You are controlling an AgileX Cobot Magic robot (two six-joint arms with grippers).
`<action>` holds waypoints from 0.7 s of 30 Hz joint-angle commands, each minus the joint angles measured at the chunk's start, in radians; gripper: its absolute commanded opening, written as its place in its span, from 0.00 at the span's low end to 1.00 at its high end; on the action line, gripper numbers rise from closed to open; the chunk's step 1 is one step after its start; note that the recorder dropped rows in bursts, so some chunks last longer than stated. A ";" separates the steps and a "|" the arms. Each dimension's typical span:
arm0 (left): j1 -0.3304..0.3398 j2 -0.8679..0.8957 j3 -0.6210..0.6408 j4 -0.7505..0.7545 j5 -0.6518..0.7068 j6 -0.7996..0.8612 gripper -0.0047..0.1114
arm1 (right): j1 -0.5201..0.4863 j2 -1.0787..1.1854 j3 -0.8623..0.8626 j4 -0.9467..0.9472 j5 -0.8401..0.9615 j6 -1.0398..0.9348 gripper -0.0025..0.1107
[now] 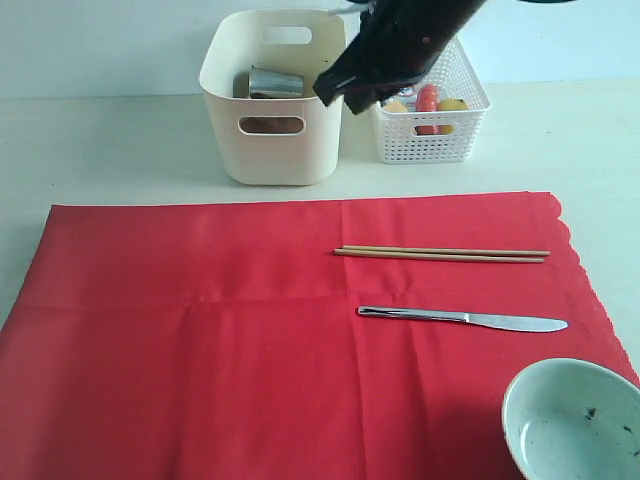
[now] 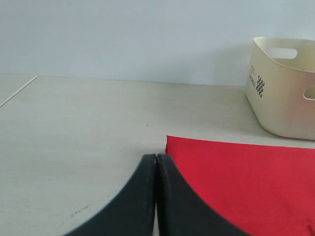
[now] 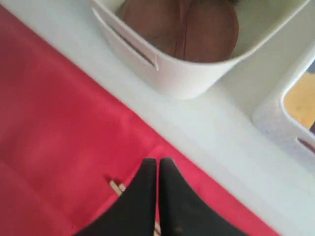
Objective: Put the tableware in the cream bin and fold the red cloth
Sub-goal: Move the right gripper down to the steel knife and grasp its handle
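The red cloth (image 1: pixel 200 330) lies spread flat over the table. On it rest a pair of wooden chopsticks (image 1: pixel 440 253), a metal knife (image 1: pixel 460 319) and, at the front right corner, a pale green-white bowl (image 1: pixel 575 420). Behind the cloth stands the cream bin (image 1: pixel 272 95) with a steel cup (image 1: pixel 275 82) inside. The right wrist view shows a brown wooden plate (image 3: pixel 197 29) in the bin. My right gripper (image 1: pixel 335 92) hangs above the cloth in front of the bin, shut and empty (image 3: pixel 158 161), with the chopstick ends (image 3: pixel 116 186) below it. My left gripper (image 2: pixel 156 157) is shut and empty by the red cloth's corner (image 2: pixel 236 177).
A white lattice basket (image 1: pixel 432 100) with food items stands right of the cream bin, close against it. A strip of bare pale table runs between the bins and the cloth's far edge. The bowl sits partly over the cloth's scalloped right edge.
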 commanded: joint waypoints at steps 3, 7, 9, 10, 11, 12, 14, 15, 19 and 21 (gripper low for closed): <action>-0.008 -0.005 0.003 0.003 -0.006 0.001 0.06 | -0.006 -0.088 0.199 -0.024 -0.062 0.004 0.02; -0.008 -0.005 0.003 0.003 -0.006 0.001 0.06 | -0.006 -0.124 0.298 -0.024 -0.087 0.004 0.02; -0.008 -0.005 0.003 0.003 -0.006 0.001 0.06 | -0.006 -0.134 0.337 -0.024 -0.089 0.004 0.02; -0.008 -0.005 0.003 0.003 -0.006 0.001 0.06 | -0.006 -0.141 0.353 -0.024 -0.089 0.004 0.02; -0.008 -0.005 0.003 0.003 -0.006 0.001 0.06 | -0.006 -0.145 0.364 -0.024 -0.089 0.004 0.02; -0.008 -0.005 0.003 0.003 -0.006 0.001 0.06 | -0.006 -0.153 0.378 -0.024 -0.089 0.004 0.02; -0.008 -0.005 0.003 0.003 -0.006 0.001 0.06 | -0.006 -0.167 0.403 -0.024 -0.089 0.004 0.02; -0.008 -0.005 0.003 0.003 -0.006 0.001 0.06 | -0.006 -0.174 0.417 -0.024 -0.089 0.004 0.02; -0.008 -0.005 0.003 0.003 -0.006 0.001 0.06 | -0.006 -0.203 0.464 -0.024 -0.089 0.004 0.02; -0.008 -0.005 0.003 0.003 -0.006 0.001 0.06 | -0.006 -0.219 0.490 -0.024 -0.094 0.004 0.02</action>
